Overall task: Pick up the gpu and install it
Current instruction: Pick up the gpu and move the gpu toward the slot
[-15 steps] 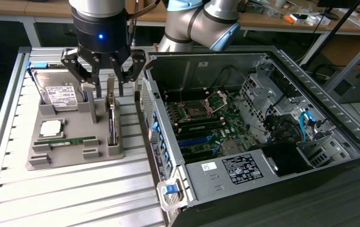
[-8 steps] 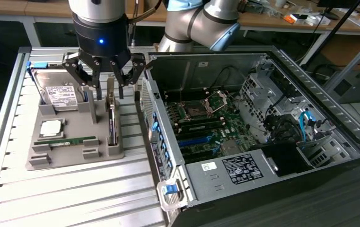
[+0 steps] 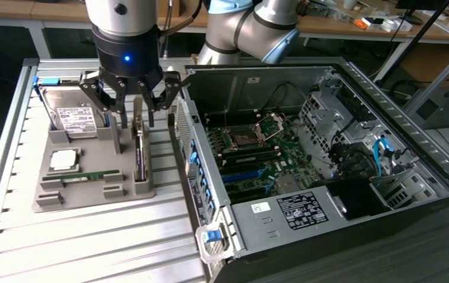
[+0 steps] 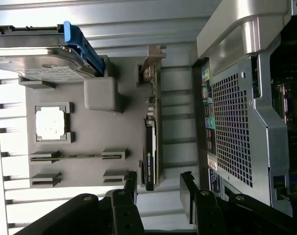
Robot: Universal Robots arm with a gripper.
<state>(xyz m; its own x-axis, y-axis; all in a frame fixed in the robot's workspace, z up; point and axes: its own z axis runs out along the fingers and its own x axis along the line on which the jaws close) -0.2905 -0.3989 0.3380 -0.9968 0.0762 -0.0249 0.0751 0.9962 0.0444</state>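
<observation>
**Fig.** Pincer (image 3: pixel 130 118), jaws wide and holding nothing, hangs over the gpu (image 3: pixel 139 150) with one finger to each side. The gpu stands on edge in a slot along the tray (image 3: pixel 82 197) edge nearest the open case (image 3: pixel 311 79), probably so both flat faces can be gripped. Labels on the drive (image 3: pixel 75 116) and gpu are too small to read.

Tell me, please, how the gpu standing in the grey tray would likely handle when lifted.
The gpu looks a thin, rigid board, so probably stiff and light. Standing on edge, it may tip if nudged sideways.
</observation>
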